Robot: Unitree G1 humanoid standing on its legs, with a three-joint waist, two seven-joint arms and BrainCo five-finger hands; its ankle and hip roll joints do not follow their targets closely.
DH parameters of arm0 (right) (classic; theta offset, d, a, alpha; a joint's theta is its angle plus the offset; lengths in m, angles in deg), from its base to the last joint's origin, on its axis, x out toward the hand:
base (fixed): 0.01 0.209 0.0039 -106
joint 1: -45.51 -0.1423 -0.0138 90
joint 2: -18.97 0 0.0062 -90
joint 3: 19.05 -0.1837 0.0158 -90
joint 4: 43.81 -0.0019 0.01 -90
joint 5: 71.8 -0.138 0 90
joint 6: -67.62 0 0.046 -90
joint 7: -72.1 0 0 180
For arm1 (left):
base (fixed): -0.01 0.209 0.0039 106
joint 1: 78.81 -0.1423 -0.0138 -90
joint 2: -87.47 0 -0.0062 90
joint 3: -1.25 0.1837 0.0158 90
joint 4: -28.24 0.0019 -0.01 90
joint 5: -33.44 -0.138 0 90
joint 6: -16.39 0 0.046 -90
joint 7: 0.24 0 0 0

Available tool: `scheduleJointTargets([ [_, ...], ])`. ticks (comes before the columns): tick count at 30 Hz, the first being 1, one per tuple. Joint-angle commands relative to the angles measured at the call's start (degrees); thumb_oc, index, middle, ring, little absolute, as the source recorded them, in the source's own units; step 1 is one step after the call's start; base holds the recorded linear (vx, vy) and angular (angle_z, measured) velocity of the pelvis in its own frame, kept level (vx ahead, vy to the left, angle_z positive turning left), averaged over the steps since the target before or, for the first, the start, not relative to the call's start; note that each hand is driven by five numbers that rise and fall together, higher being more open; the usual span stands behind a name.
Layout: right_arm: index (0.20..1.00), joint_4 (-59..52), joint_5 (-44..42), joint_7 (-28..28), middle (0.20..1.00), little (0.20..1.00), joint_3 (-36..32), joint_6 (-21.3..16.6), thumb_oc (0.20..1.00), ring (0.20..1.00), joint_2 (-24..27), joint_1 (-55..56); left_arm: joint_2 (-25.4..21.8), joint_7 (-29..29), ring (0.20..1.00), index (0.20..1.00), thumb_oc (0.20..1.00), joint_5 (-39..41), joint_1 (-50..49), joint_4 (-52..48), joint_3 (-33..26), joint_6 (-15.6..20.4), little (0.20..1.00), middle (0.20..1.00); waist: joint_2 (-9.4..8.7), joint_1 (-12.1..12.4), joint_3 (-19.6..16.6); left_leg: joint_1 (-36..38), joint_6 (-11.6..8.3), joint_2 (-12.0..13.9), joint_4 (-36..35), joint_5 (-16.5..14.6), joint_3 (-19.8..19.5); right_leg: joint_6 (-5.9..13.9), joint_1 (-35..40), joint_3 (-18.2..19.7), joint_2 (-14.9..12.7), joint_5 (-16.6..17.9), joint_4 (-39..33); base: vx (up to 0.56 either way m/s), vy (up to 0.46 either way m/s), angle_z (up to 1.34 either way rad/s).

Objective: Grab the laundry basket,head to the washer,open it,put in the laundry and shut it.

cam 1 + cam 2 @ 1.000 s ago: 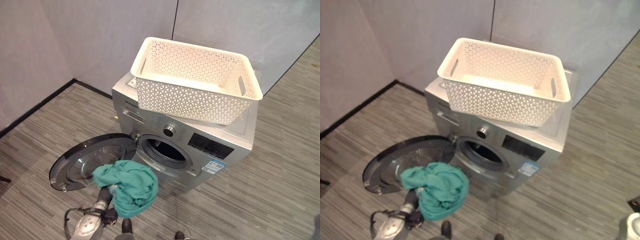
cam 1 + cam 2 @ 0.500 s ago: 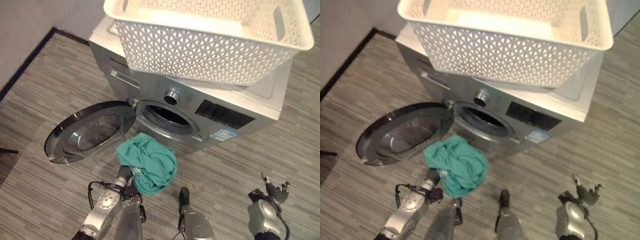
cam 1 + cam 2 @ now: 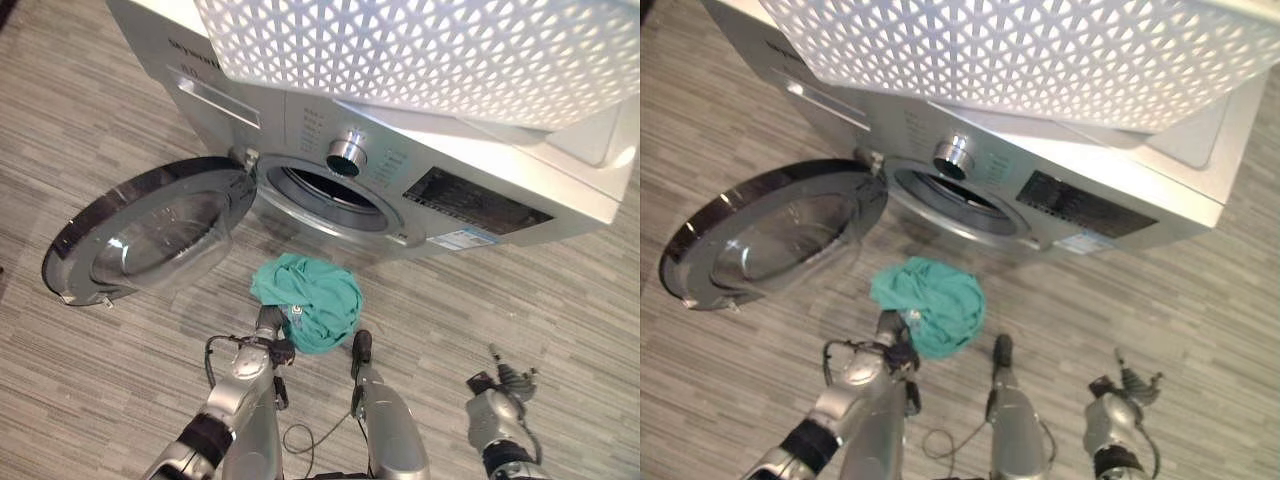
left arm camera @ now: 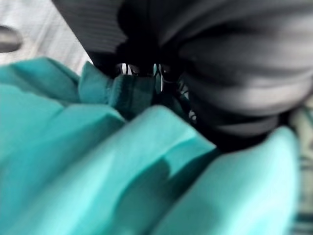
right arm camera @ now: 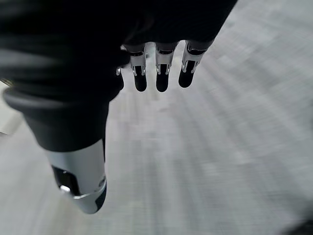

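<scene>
Two hands show low before the washer [image 3: 480, 165]. Furthest left, its round door [image 3: 150, 230] hangs wide open, glass facing up. Beside it the left hand [image 3: 272, 322] reaches forward from the lower left, fingers clamped on the teal laundry [image 3: 310, 300]; its wrist view shows cloth bunched against the dark cover. This crumpled, folded bundle is low by the floor, below the open drum mouth [image 3: 325, 195], still outside it. Overhead, the white lattice laundry basket [image 3: 430, 50] sits on the washer's top. At lower right, the right hand [image 3: 510, 380] hangs over the striped floor [image 3: 80, 120], fingers straight and apart, holding nothing.
</scene>
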Motion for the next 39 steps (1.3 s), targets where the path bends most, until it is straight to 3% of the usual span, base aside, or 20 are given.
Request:
scheduleJointTargets([
  [1,1.0,-4.0,0.72,1.16,1.0,1.0,4.4,0.47,1.0,1.0,0.84,3.85,2.84,4.24,0.2,0.2,0.2,1.6,3.93,0.12,-0.79,5.44,0.2,0.2,1.29,-0.57,-0.27,-3.33,0.13,-1.33,1.48,-4.14,5.18,-5.64,-4.84,-3.51,3.61,-9.78,9.58,-0.06,-0.035,-0.09],
  [8,1.0,-16.64,4.2,0.13,1.0,1.0,12.54,-0.72,1.0,1.0,-0.87,6.05,4.54,6.52,0.2,0.2,0.2,3.89,6.82,1.41,-1.45,6.13,0.2,0.2,0.96,-1.42,1.98,-8.5,0.19,-0.83,1.56,-3.3,4.97,-5.66,-11.33,-3.25,4.21,-8.81,10.9,-0.03,-0.002,-0.11],
  [10,1.0,-19.4,4.54,-0.1,1.0,1.0,14.31,-1.77,1.0,1.0,-0.55,5.47,5.09,7.88,0.2,0.2,0.2,4.66,9.04,2.85,-1.55,6.34,0.2,0.2,0.28,-1.41,2.79,-9.61,0.2,-0.96,1.69,-3.12,3.33,-5.66,-12.89,-2.6,4.77,-8.44,11.19,-0.01,0.009,-0.12],
  [14,1.0,-22.1,4.97,-0.06,1.0,1.0,15.88,-3.7,1.0,1.0,0.44,4.97,6.96,9.6,0.2,0.2,0.2,7.93,14.84,7.62,-2.59,7.45,0.2,0.2,-0.38,-1.85,3.16,-11.56,0.01,-1.5,1.06,-2.65,-0.86,-5.58,-15.29,-2.11,5.38,-8.18,11.39,0.02,-0.051,-0.07],
  [20,1.0,-23.48,5.85,0.74,1.0,1.0,17.37,-5.2,1.0,1.0,1.34,4.55,7.92,12.62,0.2,0.2,0.2,14.1,26.49,16.81,-7.87,10.08,0.2,0.2,-1.11,-3.78,3.57,-12.57,-0.12,-1.57,-0.52,-2.42,-0.5,-5.39,-17.21,-1.15,5.83,-7.53,10.29,0.03,0.034,-0.01],
  [30,1.0,-28.54,6.31,-2.88,1.0,1.0,18.37,-6.25,1.0,1.0,5.38,7.45,0.91,14.69,0.2,0.2,0.2,20.79,45.25,26.33,-16.86,13.23,0.2,0.2,-2.83,-8.09,1.71,-14.35,0.43,-2.28,-1.01,-4.65,2.71,-4.41,-19.16,1.09,6.01,-6.1,7.33,0.04,0.048,-0.15],
  [39,1.0,-34.52,6.43,-6.63,1.0,1.0,17.28,-5.9,1.0,1.0,10.75,9.09,-7.78,13.47,0.2,0.2,0.2,26.32,63.85,34.3,-16.08,12.95,0.2,0.2,-3.82,-12.15,-0.97,-16.21,1.15,-2.5,-0.03,-7.12,4.11,-3.19,-20.12,3.26,6.44,-4.68,4.56,0.04,0.05,-0.1],
])
